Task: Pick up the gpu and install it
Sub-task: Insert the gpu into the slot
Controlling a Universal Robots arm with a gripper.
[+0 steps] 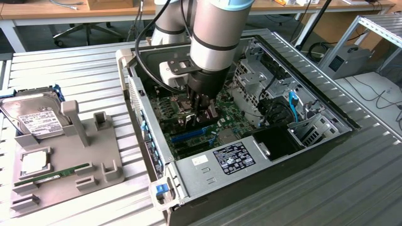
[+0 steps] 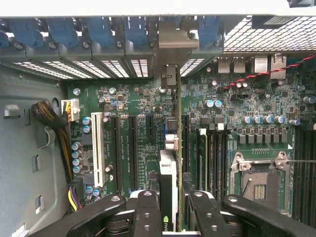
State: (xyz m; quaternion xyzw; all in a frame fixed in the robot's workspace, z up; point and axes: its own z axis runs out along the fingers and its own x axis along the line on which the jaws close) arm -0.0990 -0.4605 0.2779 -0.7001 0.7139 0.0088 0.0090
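Note:
The gpu stands on edge over the green motherboard, seen edge-on between the two black fingers. My gripper is shut on it. The card's metal bracket reaches the rear slot openings of the case. In the exterior view my gripper is down inside the open computer case, with the gpu held upright just above the board. Whether the card's connector edge sits in a slot is hidden.
A white slot and black slots lie beside the card, and an empty processor socket on its other side. On the exterior view's left, a grey fixture carries a hard drive, a processor and a memory stick.

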